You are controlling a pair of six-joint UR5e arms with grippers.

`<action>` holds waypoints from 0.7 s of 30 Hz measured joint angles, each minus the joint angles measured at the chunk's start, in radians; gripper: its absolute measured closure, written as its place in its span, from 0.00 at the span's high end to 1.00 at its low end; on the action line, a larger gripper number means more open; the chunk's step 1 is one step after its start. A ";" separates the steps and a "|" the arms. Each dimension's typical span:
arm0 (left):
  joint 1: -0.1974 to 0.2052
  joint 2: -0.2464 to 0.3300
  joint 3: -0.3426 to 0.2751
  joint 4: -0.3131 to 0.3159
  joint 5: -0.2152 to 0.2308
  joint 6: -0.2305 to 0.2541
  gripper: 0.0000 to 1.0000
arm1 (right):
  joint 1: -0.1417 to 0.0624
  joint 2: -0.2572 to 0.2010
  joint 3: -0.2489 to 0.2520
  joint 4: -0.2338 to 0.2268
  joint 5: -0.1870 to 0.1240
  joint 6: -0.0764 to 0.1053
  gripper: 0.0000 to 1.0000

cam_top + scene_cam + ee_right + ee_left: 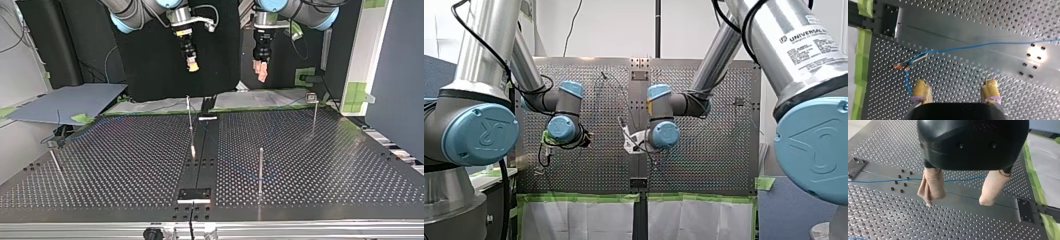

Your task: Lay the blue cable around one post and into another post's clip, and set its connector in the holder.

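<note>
My left tool (957, 203) hangs above the tabletop (885, 220) with its jaws released and nothing between its beige pads (931, 186). In its wrist view the cable (885, 180) lies flat on the tabletop below and ahead of those pads, running as one thin blue line over the perforated sheet and across the smooth middle strip (965, 200). My right tool (956, 87) is released as well, its yellow pads (922, 90) well apart and bare, hovering clear of the surface. Ahead of it the cable comes in from the far side of the perforated sheet, crosses the smooth strip and ends in the connector (901, 66), which lies loose on the tabletop near the edge lined with green tape (863, 47). From the connector a short blue bend curls back to just beside one yellow pad, though I cannot tell whether it touches it. A dark plate (889, 20) sits at that taped edge, apart from the connector. In the top view both tools hang over the tabletop's edge nearest the arms, my right one above the middle strip and my left one beside it. Four thin posts stand upright on the sheet: one (190, 125) at the middle strip, one (260, 167) nearer the opposite edge, one near the left side edge, and one (314, 115) towards the right side edge, carrying a small clip (311, 96) at its top. The cable is too faint there to tell how it lies against the posts. Another dark plate (195, 194) lies on the middle strip at the opposite edge.
</note>
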 joint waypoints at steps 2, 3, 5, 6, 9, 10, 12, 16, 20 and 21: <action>0.000 0.000 0.000 0.000 0.000 0.000 1.00 | -0.017 -0.002 0.017 -0.017 -0.015 0.017 0.99; 0.000 0.000 0.000 0.000 0.000 0.000 1.00 | -0.028 -0.003 0.027 -0.028 -0.025 0.024 0.99; 0.000 0.000 0.000 0.000 0.000 0.000 1.00 | -0.044 -0.005 0.036 -0.043 -0.040 0.028 0.99; 0.000 0.000 0.000 0.000 0.000 0.000 1.00 | -0.054 -0.006 0.040 -0.052 -0.050 0.026 0.99; -0.001 0.000 0.000 0.000 0.001 -0.001 1.00 | -0.079 -0.007 0.044 -0.067 -0.074 0.014 0.99; -0.002 0.000 0.000 0.000 0.002 -0.003 1.00 | -0.087 -0.007 0.045 -0.071 -0.082 0.011 0.99; -0.004 0.000 0.000 0.001 0.003 -0.006 1.00 | -0.106 -0.007 0.046 -0.076 -0.101 0.007 0.99; -0.007 0.000 0.000 0.004 0.011 -0.020 1.00 | -0.137 -0.008 0.046 -0.081 -0.126 0.005 0.99; -0.011 0.000 0.000 0.002 0.019 -0.040 1.00 | -0.147 -0.009 0.046 -0.081 -0.132 0.004 0.99; -0.012 0.001 0.000 0.000 0.020 -0.041 1.00 | -0.148 -0.010 0.046 -0.081 -0.132 0.003 0.99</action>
